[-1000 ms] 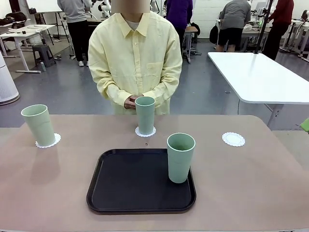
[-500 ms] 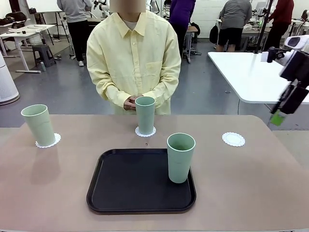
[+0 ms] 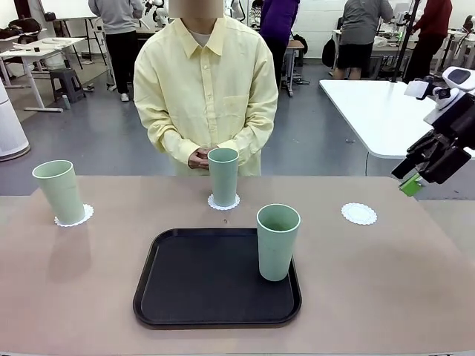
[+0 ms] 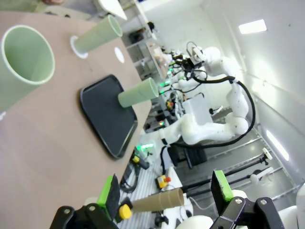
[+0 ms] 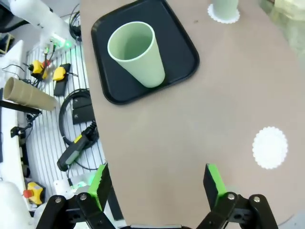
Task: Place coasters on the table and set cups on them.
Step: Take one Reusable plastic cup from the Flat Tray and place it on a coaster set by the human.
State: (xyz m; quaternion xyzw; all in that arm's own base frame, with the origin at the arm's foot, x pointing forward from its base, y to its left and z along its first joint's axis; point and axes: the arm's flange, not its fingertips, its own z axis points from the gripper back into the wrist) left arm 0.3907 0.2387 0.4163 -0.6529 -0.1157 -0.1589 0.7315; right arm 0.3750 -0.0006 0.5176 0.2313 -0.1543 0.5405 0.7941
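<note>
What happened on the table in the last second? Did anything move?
The right gripper has come into the front view from the right edge, its fingers open and holding nothing. The three cups, the coasters, the tray and the person's clasped hands stayed put.

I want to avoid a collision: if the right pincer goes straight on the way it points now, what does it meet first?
Probably bare table: the open right pincer points there, between the tray and the empty coaster. Depth is unclear.
</note>
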